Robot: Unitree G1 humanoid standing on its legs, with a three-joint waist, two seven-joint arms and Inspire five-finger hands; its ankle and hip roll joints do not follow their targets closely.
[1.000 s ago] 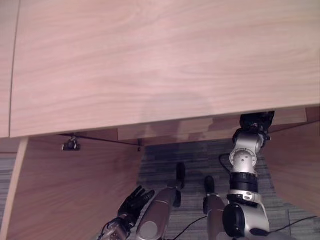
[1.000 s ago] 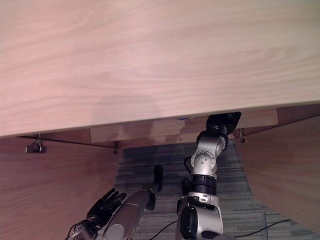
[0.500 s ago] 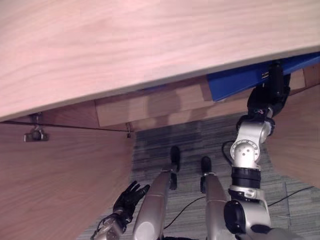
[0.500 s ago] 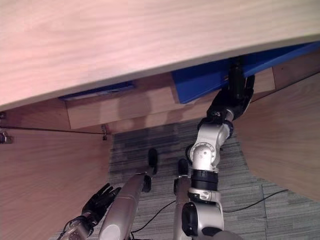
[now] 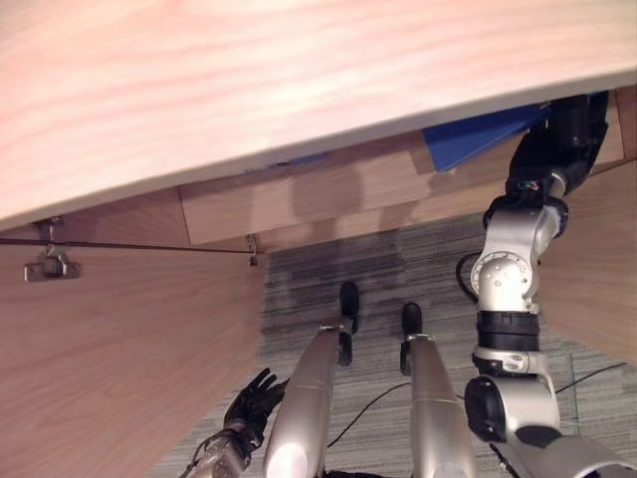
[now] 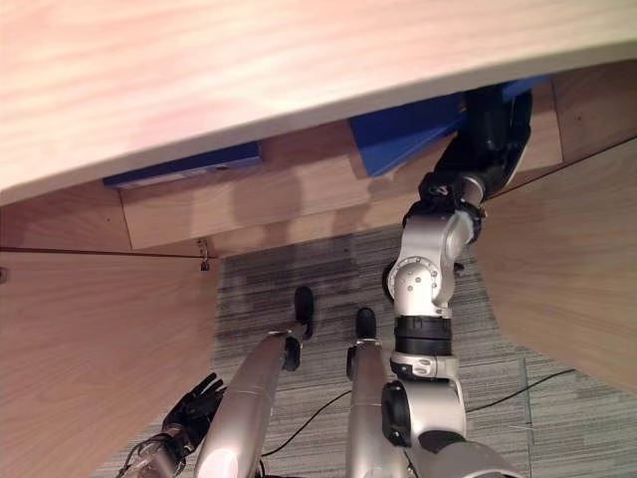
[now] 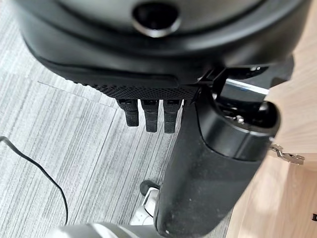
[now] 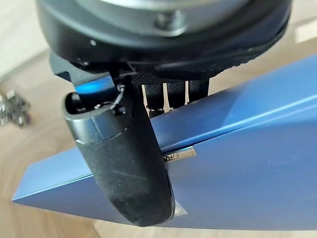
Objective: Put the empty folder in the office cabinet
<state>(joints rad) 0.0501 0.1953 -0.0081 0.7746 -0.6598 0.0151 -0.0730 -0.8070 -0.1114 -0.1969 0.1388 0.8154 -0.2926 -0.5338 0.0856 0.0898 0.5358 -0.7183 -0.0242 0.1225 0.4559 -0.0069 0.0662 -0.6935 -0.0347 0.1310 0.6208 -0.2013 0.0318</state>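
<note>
Right hand [image 6: 486, 134] raised at 1 o'clock, up under the overhanging wood panel [image 5: 299, 80]. It pinches the blue folder [image 8: 237, 168]: thumb [image 8: 124, 163] flat across 1 face, fingers [image 8: 171, 94] curled behind the other. Folder sits at the mouth of the cabinet [image 6: 557, 110], partly hidden by the panel's edge, touching the hand. A second blue folder [image 6: 184, 166] lies at 11 o'clock under the same edge, well apart from the first. Left hand [image 5: 254, 400] hangs low at 7 o'clock beside the open cabinet door [image 5: 119, 349], fingers loosely spread, holding nothing. Grey carpet [image 6: 299, 269] below.
</note>
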